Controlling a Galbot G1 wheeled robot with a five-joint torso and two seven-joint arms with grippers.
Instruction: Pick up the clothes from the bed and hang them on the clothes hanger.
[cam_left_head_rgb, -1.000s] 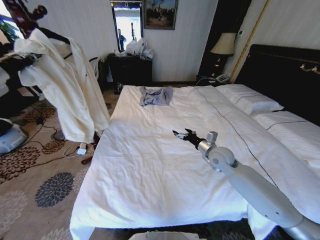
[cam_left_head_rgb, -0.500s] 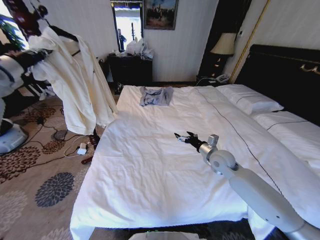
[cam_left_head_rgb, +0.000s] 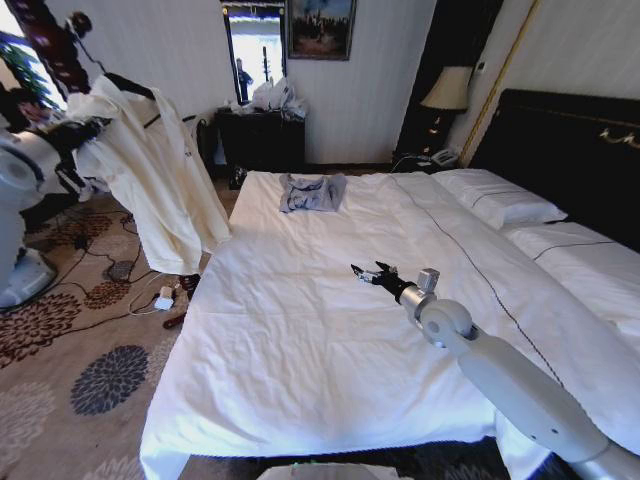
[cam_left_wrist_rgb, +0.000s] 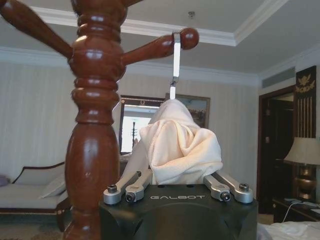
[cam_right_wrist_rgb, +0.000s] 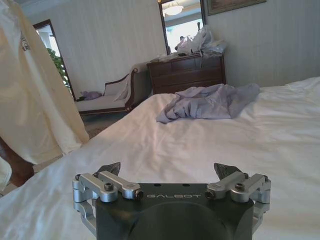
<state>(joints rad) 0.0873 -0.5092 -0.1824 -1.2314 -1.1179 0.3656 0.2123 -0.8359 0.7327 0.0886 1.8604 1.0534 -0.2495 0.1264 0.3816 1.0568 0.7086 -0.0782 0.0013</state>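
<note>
The cream clothes (cam_left_head_rgb: 155, 180) hang left of the bed (cam_left_head_rgb: 300, 350) on a black clothes hanger (cam_left_head_rgb: 128, 86). In the left wrist view the hanger's silver hook (cam_left_wrist_rgb: 175, 55) sits over a peg of a dark wooden coat stand (cam_left_wrist_rgb: 92, 125). My left gripper (cam_left_head_rgb: 85, 128) is up at the garment's shoulder, shut on a bunch of cream fabric (cam_left_wrist_rgb: 180, 142) that hides its fingertips. Over the middle of the white duvet my right gripper (cam_left_head_rgb: 365, 272) hovers open, holding nothing.
A small grey-blue garment (cam_left_head_rgb: 311, 191) lies on the far part of the bed. Pillows (cam_left_head_rgb: 500, 205) and a dark headboard are at right. A dark dresser (cam_left_head_rgb: 260, 135) stands behind. Cables and plugs (cam_left_head_rgb: 160, 298) lie on the patterned carpet beside the bed.
My left arm has swung in from the left, lowering the cream garment's hanger onto the coat stand. The right gripper has edged slightly right over the duvet.
</note>
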